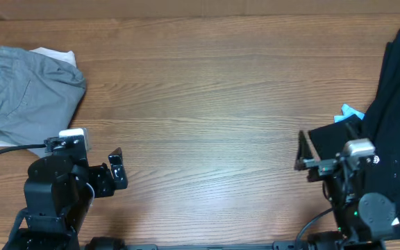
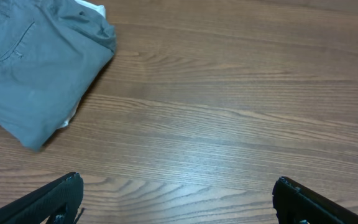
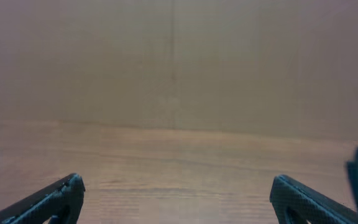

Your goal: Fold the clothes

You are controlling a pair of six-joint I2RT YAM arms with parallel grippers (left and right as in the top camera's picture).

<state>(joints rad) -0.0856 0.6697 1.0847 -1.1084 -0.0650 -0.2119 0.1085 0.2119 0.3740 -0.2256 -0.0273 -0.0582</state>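
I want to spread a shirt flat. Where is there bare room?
The wide middle of the table is bare, between the grey garment at left and the black clothes at right. Both ends are crowded.

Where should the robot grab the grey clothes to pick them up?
Probably the grey garment at its right edge, approached from the middle of the table by the open left pincer. That edge is a thick rounded fold lying straight on the wood, while a white garment peeks out along the other sides.
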